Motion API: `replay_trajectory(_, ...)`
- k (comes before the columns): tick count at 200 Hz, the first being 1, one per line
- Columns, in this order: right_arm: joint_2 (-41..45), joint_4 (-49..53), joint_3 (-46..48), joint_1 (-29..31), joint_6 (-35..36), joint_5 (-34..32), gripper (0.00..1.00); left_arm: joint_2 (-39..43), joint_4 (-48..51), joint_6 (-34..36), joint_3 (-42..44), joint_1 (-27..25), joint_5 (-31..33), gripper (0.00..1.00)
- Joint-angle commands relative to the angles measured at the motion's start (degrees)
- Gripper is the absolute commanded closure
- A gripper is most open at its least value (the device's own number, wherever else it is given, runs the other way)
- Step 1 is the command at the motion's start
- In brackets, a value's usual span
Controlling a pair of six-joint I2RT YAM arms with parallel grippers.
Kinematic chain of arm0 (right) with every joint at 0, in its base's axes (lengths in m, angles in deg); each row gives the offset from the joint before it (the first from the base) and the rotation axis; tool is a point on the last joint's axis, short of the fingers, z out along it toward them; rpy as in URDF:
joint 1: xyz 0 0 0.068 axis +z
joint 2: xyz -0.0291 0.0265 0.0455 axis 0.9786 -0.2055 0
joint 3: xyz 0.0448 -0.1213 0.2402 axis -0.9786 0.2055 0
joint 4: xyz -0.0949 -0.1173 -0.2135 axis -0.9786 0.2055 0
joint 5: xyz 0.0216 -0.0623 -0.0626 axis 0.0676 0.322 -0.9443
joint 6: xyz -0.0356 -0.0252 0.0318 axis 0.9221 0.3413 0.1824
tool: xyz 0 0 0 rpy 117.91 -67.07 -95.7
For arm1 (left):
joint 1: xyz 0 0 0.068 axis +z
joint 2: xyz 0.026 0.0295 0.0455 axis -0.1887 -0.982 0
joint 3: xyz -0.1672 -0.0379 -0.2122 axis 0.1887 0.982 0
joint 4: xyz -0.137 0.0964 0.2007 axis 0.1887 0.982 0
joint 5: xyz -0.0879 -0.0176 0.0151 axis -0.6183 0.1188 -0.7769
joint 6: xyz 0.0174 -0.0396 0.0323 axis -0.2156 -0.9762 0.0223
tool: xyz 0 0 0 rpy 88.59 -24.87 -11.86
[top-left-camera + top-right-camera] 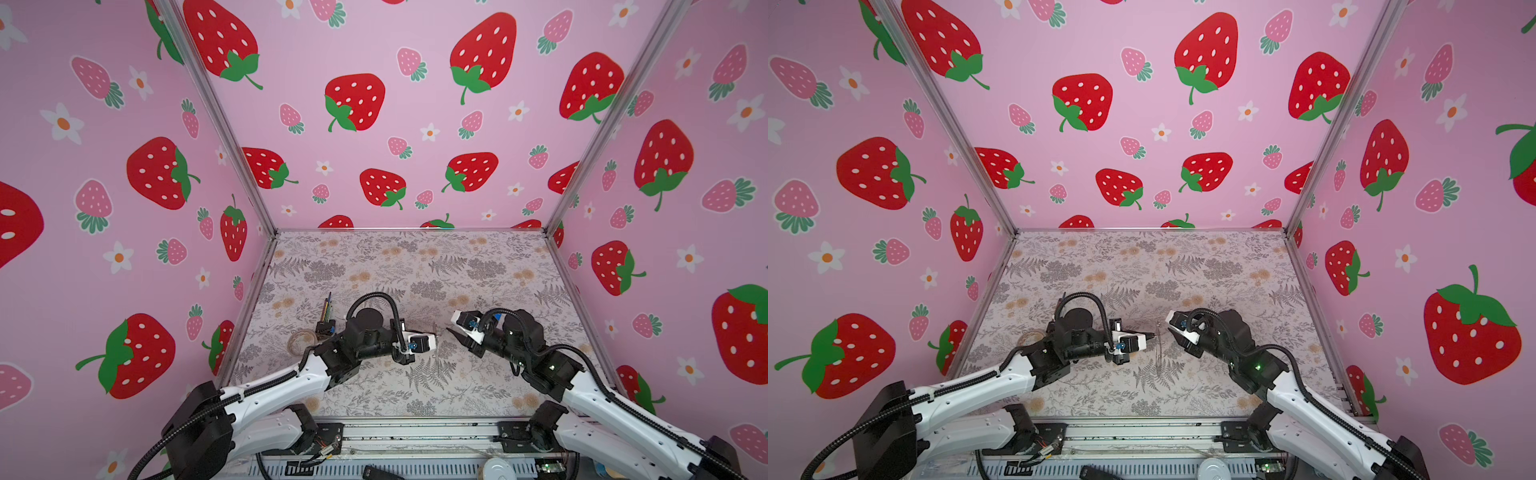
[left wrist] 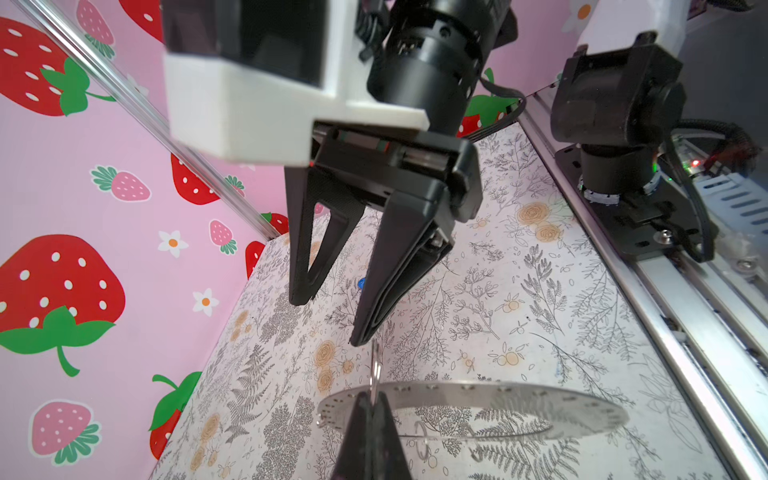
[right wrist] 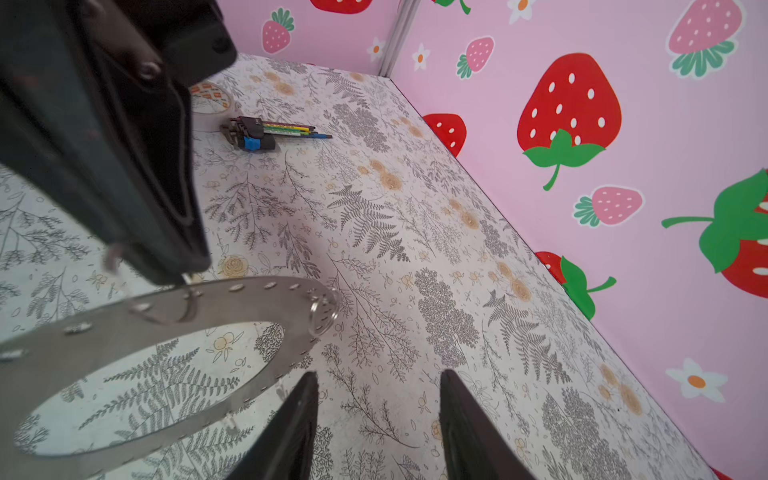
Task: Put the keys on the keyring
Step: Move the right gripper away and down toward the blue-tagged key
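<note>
Holding the keyring (image 2: 498, 395) pinched in my left gripper (image 2: 372, 409), right gripper (image 3: 379, 376) spread and empty; the blue key (image 2: 360, 284) looks to lie apart, so threading remains.

The keyring (image 3: 232, 305) is a flat grey metal disc with a wide central hole and small holes around its rim. It is held clear of the bench (image 3: 415, 208), its rim pinched in the left claw (image 2: 372, 401). In both top views it shows edge-on, lower middle of frame. A silver loop (image 3: 324, 311) is threaded at its rim. Of the keys (image 2: 360, 284), only a blue speck shows, partly hidden.
</note>
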Motion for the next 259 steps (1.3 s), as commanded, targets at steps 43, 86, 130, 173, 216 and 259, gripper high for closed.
replay_trajectory(43,-11.9,-0.2,-4.1,-6.8,-20.2,-9.2,0.51,0.1,-2.7,3.9,0.8,1.9,-3.0,1.00)
replay_trajectory(86,-15.3,-1.8,-3.2,-15.3,-30.7,-5.9,0.42,-0.3,-5.0,1.9,2.7,3.8,-2.7,1.00)
replay_trajectory(130,-18.2,-4.0,-1.3,-18.8,-38.8,-15.5,0.35,-1.4,-5.8,0.4,2.9,4.2,-0.6,1.00)
replay_trajectory(173,-20.7,-6.9,-1.8,-19.0,-39.4,-16.9,0.30,-1.6,-5.1,-0.6,2.4,4.2,-0.3,1.00)
replay_trajectory(216,-23.3,-5.1,-1.9,-23.1,-37.4,-9.7,0.33,-1.0,-4.5,-1.4,1.9,4.2,1.3,1.00)
replay_trajectory(259,-23.8,-6.8,-0.2,-27.5,-38.7,-7.9,0.38,-0.9,-4.1,-2.0,1.7,4.2,0.8,1.00)
